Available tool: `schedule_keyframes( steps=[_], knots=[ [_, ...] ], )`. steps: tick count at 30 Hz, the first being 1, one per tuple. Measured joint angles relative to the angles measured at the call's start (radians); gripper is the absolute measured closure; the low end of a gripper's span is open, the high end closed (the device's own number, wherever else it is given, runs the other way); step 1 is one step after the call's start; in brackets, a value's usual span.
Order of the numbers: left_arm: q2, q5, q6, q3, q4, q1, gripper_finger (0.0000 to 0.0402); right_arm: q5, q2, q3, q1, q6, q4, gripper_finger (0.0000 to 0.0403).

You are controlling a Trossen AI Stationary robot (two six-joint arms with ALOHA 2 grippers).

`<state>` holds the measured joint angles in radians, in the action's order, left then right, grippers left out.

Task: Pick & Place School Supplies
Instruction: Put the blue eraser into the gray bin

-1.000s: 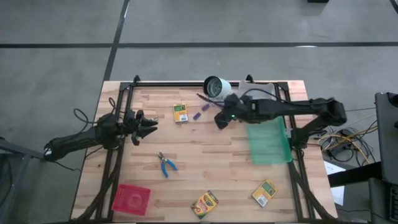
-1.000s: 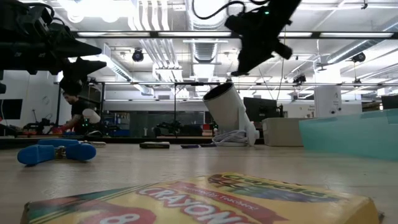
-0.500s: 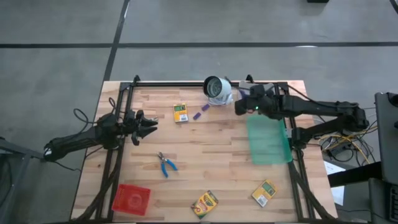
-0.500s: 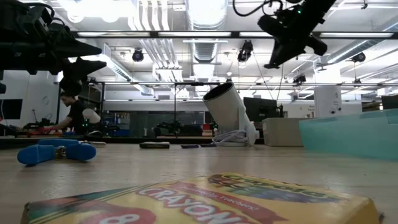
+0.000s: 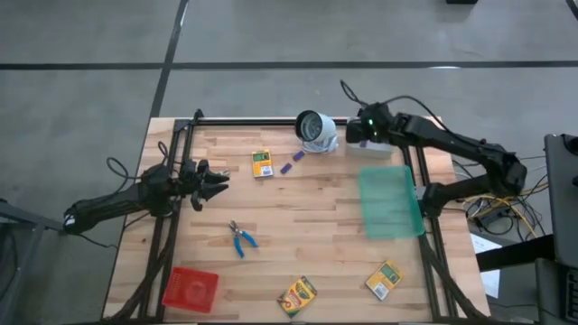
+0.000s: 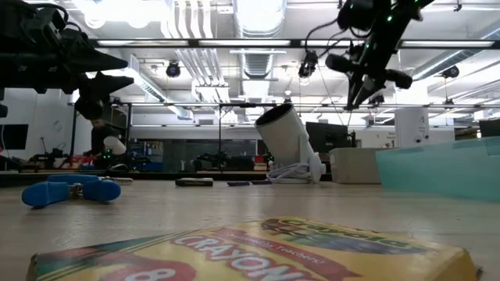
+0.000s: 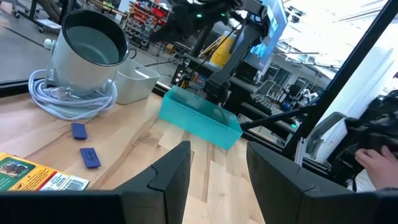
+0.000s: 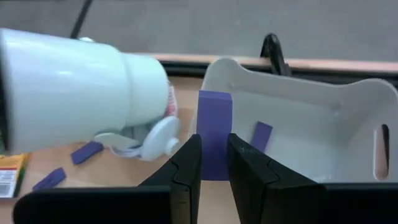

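My right gripper (image 8: 214,155) is shut on a small flat purple piece (image 8: 214,112) and hangs over the white bin (image 8: 311,149) at the table's far right (image 5: 355,135). A second purple piece (image 8: 261,135) lies inside the bin. Two more purple pieces (image 5: 285,167) (image 5: 298,156) lie flat on the table beside a crayon box (image 5: 262,163). Two other crayon boxes (image 5: 297,294) (image 5: 384,279) lie near the front edge. The blue-handled tool (image 5: 241,238) lies left of centre. My left gripper (image 5: 217,183) waits open at the left, holding nothing. My right gripper pinches the purple piece's lower part (image 8: 214,138) between its two fingers. The fingers slant downward toward the bin. The piece sticks out past the fingertips, lifted clear above the bin's near rim.
A white-grey round object (image 5: 314,128) with a coiled cable lies on its side just left of the bin. A teal open bin lies on the right side, a red tray (image 5: 191,287) at the front left. A black frame (image 5: 271,120) borders the table.
My right gripper has swung from beside the loose purple pieces toward the table's right and far edge, past the round object, to above the white bin. It rolled on the way. It stayed shut on the purple piece, which travelled with it clear of the table.
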<state>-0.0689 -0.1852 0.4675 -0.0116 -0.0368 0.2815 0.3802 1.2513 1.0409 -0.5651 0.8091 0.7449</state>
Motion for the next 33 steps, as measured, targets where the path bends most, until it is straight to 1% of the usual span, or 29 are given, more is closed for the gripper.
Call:
schedule_keyframes(
  steps=[4,7,9,15,20,26,33],
  knots=[
    [0.000,0.000,0.000,0.000,0.000,0.000,0.0239,-0.110,0.072,0.038,-0.105,-0.049,-0.003,0.0342],
    [0.000,0.000,0.000,0.000,0.000,0.000,0.0239,-0.148,0.140,0.064,-0.163,-0.059,-0.001,0.0342],
    [0.000,0.000,0.000,0.000,0.000,0.000,0.0239,-0.155,0.186,0.085,-0.189,-0.061,0.000,0.0342],
    [0.000,0.000,0.000,0.000,0.000,0.000,0.0239,-0.158,0.312,0.141,-0.222,-0.088,0.004,0.0342],
    [0.000,0.000,0.000,0.000,0.000,0.000,0.0239,-0.193,0.391,0.176,-0.234,-0.110,0.009,0.0342],
    [0.000,0.000,0.000,0.000,0.000,0.000,0.0239,-0.225,0.440,0.170,-0.236,-0.090,0.015,0.0342],
    [0.000,0.000,0.000,0.000,0.000,0.000,0.0239,-0.224,0.466,0.150,-0.236,-0.056,0.016,0.0342]
  ],
)
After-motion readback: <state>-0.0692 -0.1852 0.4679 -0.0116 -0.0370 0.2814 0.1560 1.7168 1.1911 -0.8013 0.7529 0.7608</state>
